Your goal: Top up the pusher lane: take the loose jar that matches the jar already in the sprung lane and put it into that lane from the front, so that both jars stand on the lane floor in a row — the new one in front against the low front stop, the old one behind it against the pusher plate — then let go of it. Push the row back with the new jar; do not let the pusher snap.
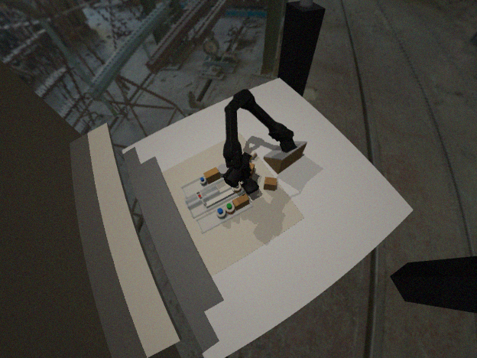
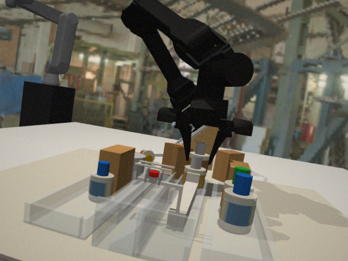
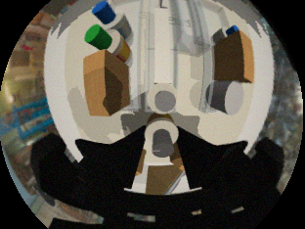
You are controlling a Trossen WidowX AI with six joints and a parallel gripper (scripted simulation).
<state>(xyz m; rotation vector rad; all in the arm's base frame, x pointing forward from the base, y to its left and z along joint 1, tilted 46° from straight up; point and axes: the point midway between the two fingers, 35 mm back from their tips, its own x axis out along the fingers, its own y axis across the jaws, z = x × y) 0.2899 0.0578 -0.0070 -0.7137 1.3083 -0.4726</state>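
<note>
My gripper [image 2: 198,162] [image 3: 160,128] is shut on an upright jar with a grey cap [image 2: 201,148] [image 3: 162,143]; the top view hides this jar behind the arm. A matching jar with a grey cap and yellow-brown label [image 2: 196,163] [image 3: 164,99] stands at the front end of the clear-walled sprung lane, against the pusher's white strip [image 2: 188,196] [image 3: 163,61]. The held jar is in line with it, on its front side, with its top higher in the exterior view. The held jar's base and the low front stop are hidden, so contact with the floor cannot be told.
Brown blocks [image 2: 116,164] [image 2: 226,165] [image 3: 95,83] stand on both sides. The neighbouring lanes hold blue-capped jars [image 2: 101,187] [image 2: 238,210] and a green-capped jar [image 3: 99,37]. A grey cylinder [image 3: 234,98] stands beside the right block in the wrist view. A jar [image 2: 148,155] lies farther back.
</note>
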